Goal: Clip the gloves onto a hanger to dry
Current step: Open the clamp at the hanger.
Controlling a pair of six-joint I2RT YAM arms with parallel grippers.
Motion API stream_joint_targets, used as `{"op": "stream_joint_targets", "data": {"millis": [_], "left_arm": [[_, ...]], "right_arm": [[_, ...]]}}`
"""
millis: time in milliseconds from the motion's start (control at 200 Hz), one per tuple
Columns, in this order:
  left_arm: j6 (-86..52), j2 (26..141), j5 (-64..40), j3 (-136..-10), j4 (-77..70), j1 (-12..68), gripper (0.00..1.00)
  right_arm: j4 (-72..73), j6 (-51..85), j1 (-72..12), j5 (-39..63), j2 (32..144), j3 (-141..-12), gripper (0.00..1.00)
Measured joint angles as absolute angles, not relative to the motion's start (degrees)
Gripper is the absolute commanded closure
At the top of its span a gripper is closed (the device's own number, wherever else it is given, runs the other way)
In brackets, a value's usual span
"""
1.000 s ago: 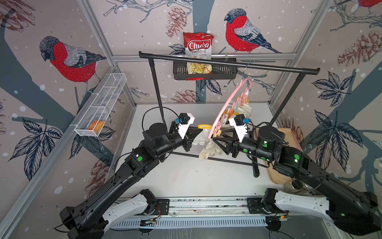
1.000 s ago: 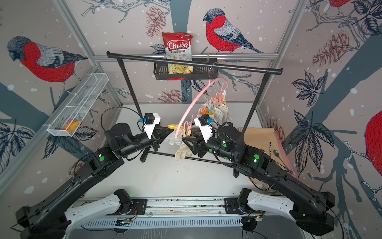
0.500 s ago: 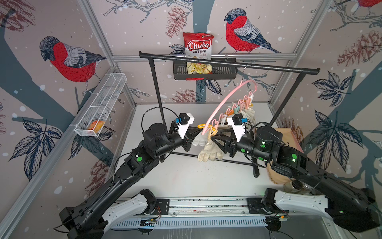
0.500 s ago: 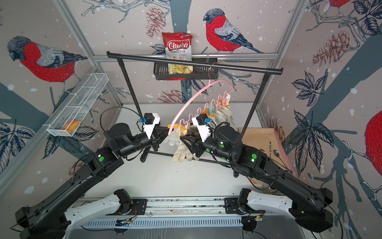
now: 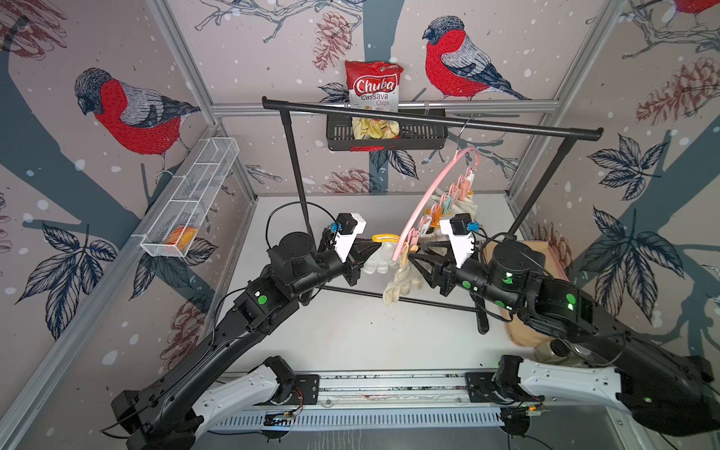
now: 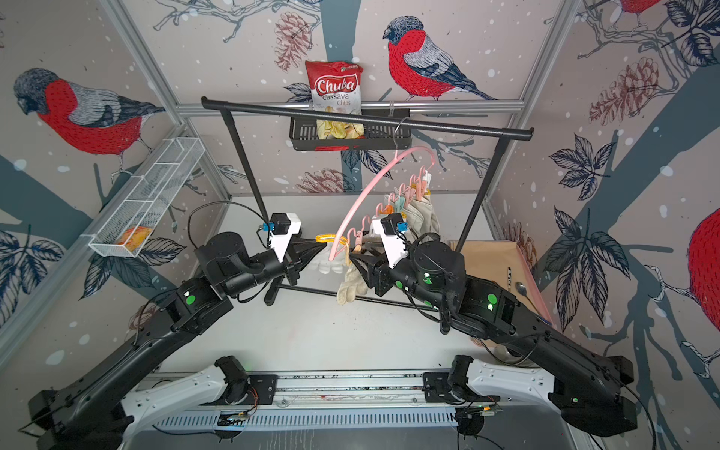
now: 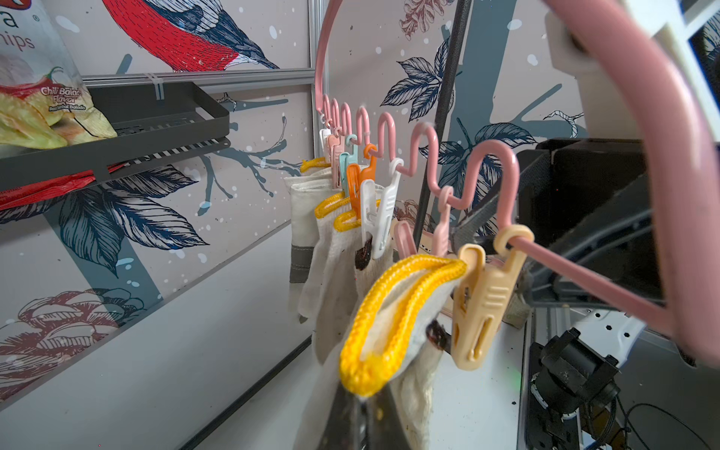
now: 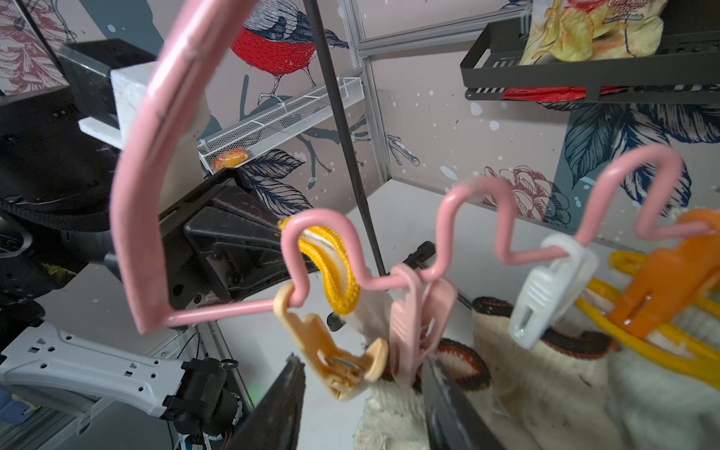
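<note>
Hanger (image 8: 134,218) swung back toward right arm | left gripper (image 5: 375,244) clamped on yellow-cuffed knit glove (image 7: 405,272) | right gripper (image 8: 362,366) jaws apart, cream peg (image 8: 311,335) and pink peg (image 8: 405,323) between

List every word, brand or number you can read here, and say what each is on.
"Chuba": red chip bag standing in the black basket, in both top views.
"Cassava Chips": same bag, just under the brand.
"Chili Balado Flavor": same bag, lower down, in the left wrist view.
The small line beneath that, and the small print above the brand: too blurred to read.
Nothing else is legible.
</note>
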State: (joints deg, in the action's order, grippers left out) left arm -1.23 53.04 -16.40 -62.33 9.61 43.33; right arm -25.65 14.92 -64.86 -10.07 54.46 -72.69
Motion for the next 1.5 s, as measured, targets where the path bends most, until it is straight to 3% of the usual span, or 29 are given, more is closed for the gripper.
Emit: {"op": "stream_joint_targets", "data": {"millis": [495,956,1496], "left_arm": [[-1.3,54.1,-16.5,-62.4,9.6,43.3,1.0],[-1.3,53.7,-16.5,-62.4,9.6,43.3,1.0],[-1.3,53.5,-16.5,-62.8,9.6,43.3,1.0]], "right_arm": [[-29.1,15.0,-70.8,-12.3,54.3,-73.4,0.49],[-28.5,14.9,-69.8,-14.0,51.7,-70.3,0.39],[-23.6,13.4,-52.6,10.5,48.7,-65.8,0.37]]}}
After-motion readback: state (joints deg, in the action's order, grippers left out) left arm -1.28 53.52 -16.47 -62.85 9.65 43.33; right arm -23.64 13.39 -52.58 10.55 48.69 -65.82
